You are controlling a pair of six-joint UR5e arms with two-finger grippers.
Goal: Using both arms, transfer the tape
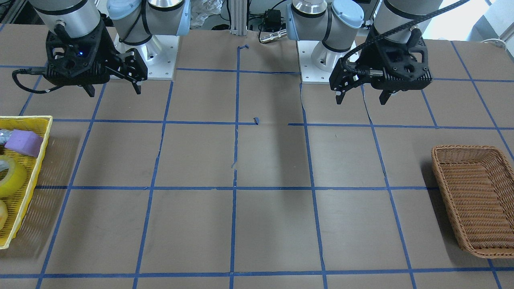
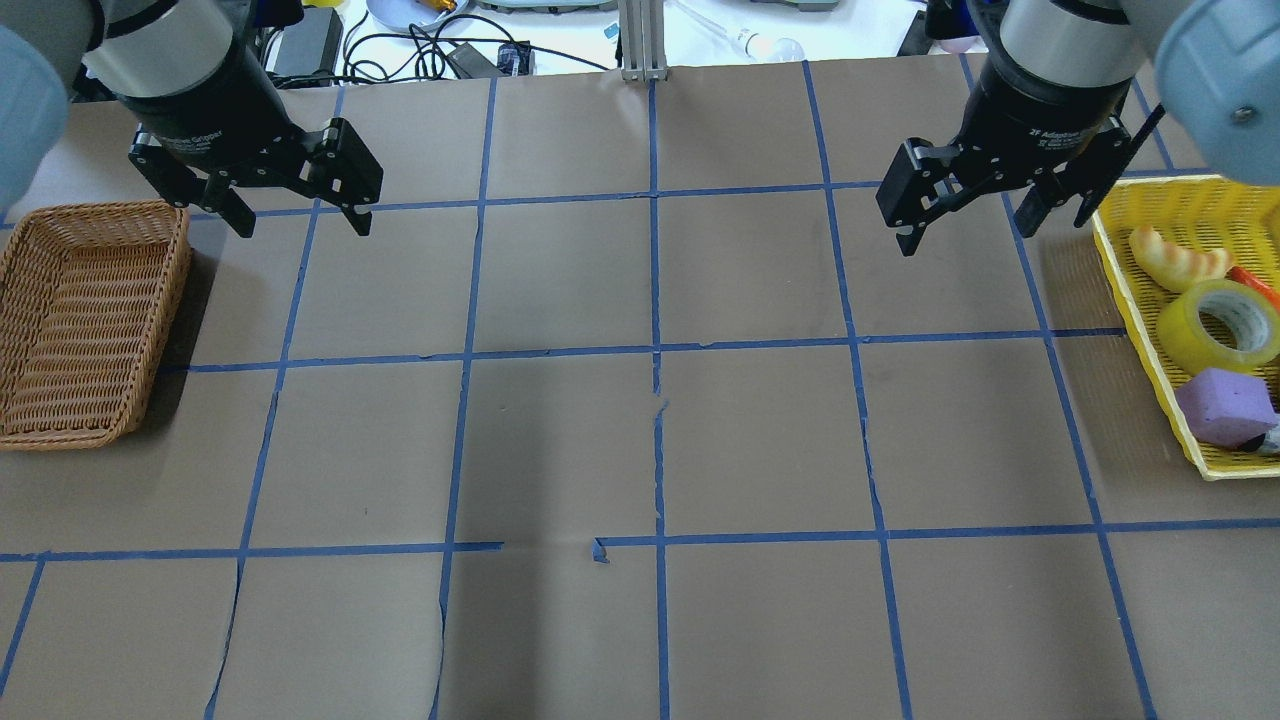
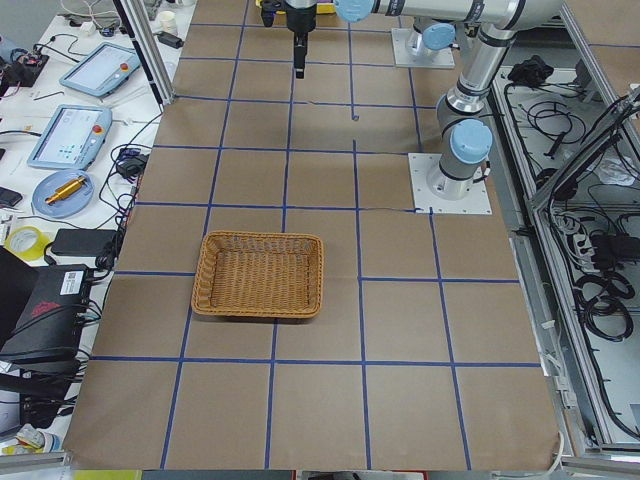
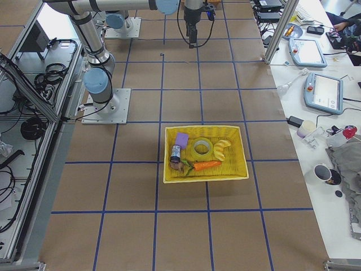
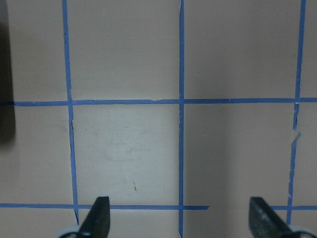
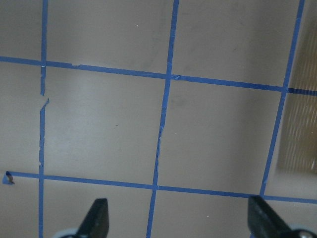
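Note:
The tape (image 2: 1180, 335), a yellow translucent roll with a white core, lies in the yellow basket (image 2: 1140, 300) at the table's right end. It also shows in the front view (image 1: 10, 178) and the right side view (image 4: 195, 149). My right gripper (image 2: 985, 228) hangs open and empty above the table, beside the basket's far corner, apart from the tape. My left gripper (image 2: 300, 222) hangs open and empty near the wicker basket (image 2: 170, 300). Both wrist views show only open fingertips (image 5: 99, 218) (image 6: 99, 218) over bare gridded table.
The yellow basket also holds a purple sponge block (image 2: 1225, 405), a croissant (image 2: 1175, 260) and a carrot (image 4: 206, 165). The wicker basket (image 1: 474, 196) at the left end holds nothing. Blue tape lines grid the brown table between them.

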